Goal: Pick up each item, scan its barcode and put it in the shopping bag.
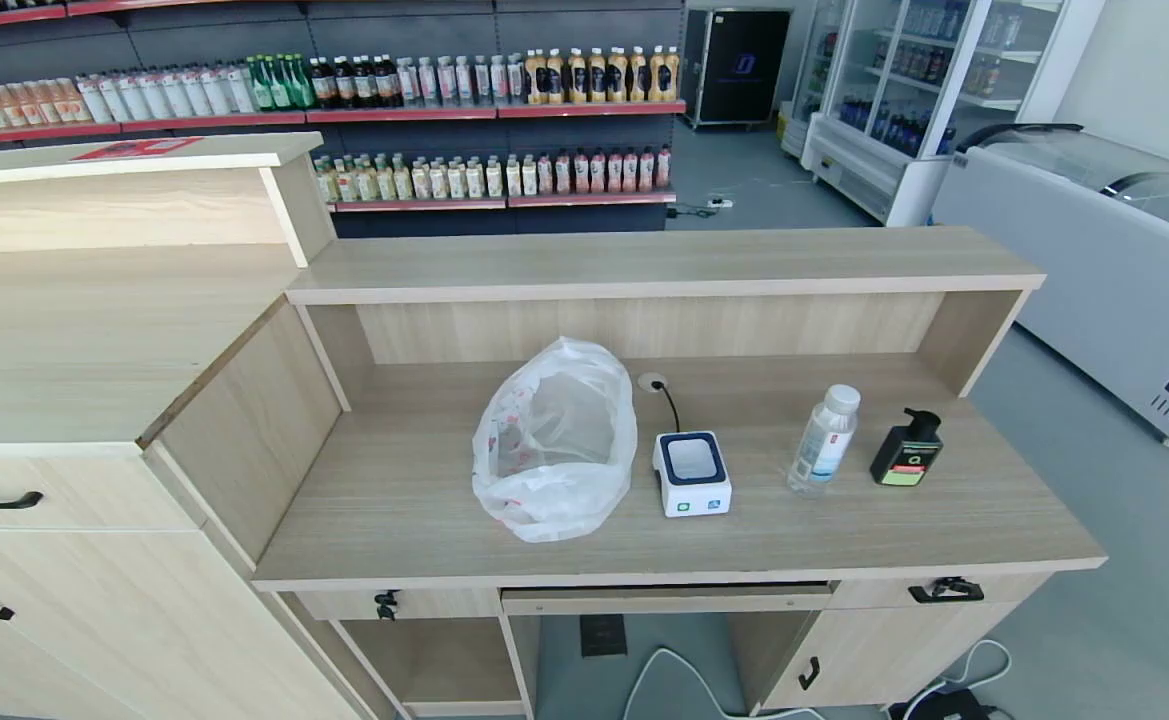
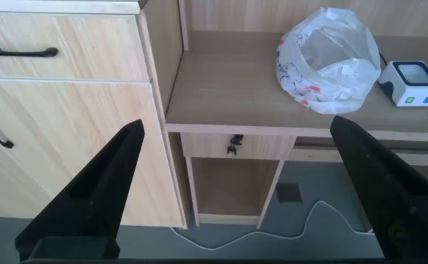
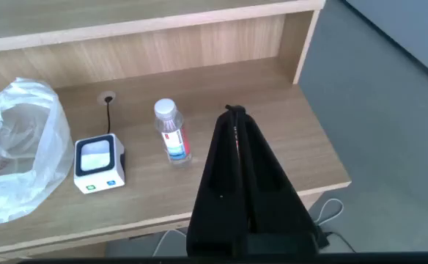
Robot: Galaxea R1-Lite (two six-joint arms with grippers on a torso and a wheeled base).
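Head view: pale wooden counter (image 1: 394, 500) bearing translucent white plastic shopping bag (image 1: 554, 440), mouth open, just beside white square scanner with dark-blue rim (image 1: 691, 472); further right, upright clear white-capped plastic bottle (image 1: 824, 440), then black pump bottle (image 1: 906, 452), label seemingly green. Left gripper (image 2: 236, 125) spread wide, empty; right gripper (image 3: 234, 114) closed tight on nothing.
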